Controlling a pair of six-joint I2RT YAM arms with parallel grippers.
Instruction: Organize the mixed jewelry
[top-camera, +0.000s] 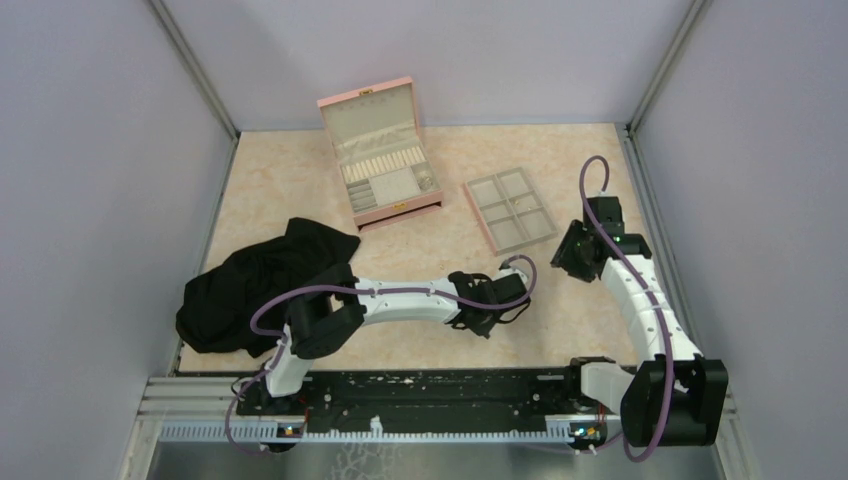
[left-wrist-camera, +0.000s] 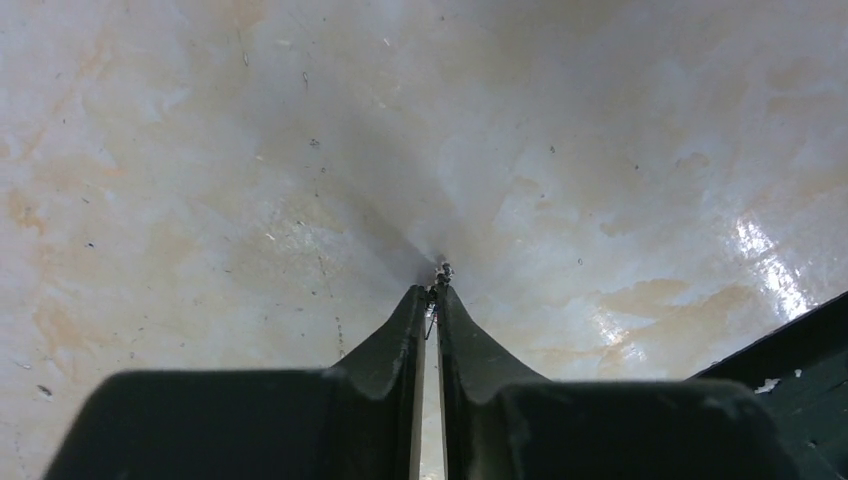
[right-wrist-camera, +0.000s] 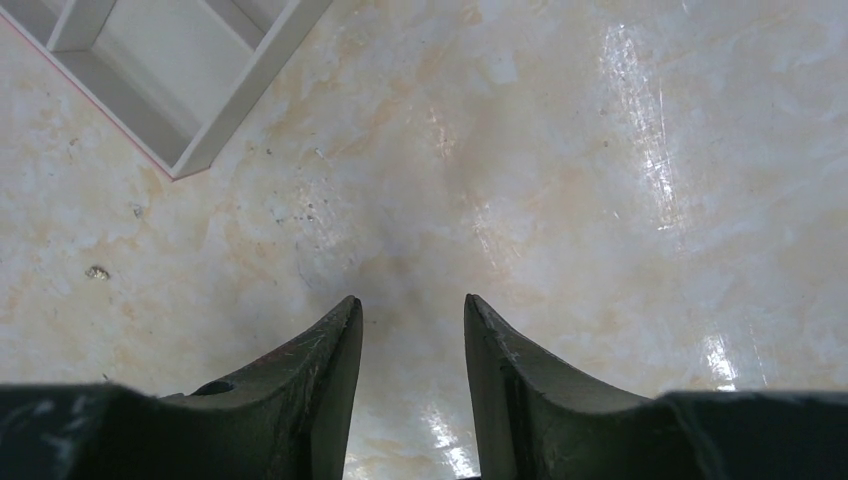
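Where its tips meet, the left end effector pinches a jewelry speck.

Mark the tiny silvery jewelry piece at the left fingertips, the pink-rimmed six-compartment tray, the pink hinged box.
Jewelry piece (left-wrist-camera: 441, 270), left wrist view, its glinting top.
Six-compartment tray (top-camera: 511, 210), top view, central divider.
Pink box (top-camera: 370, 122), top view, lid lining.

Cream marbled worktop it was: the tray sat just ahead-left of the right claw, and a tiny jewelry piece was pinched in the left claw's tips. The open pink box stood beyond, and black cloth slumped well left of the left claw.
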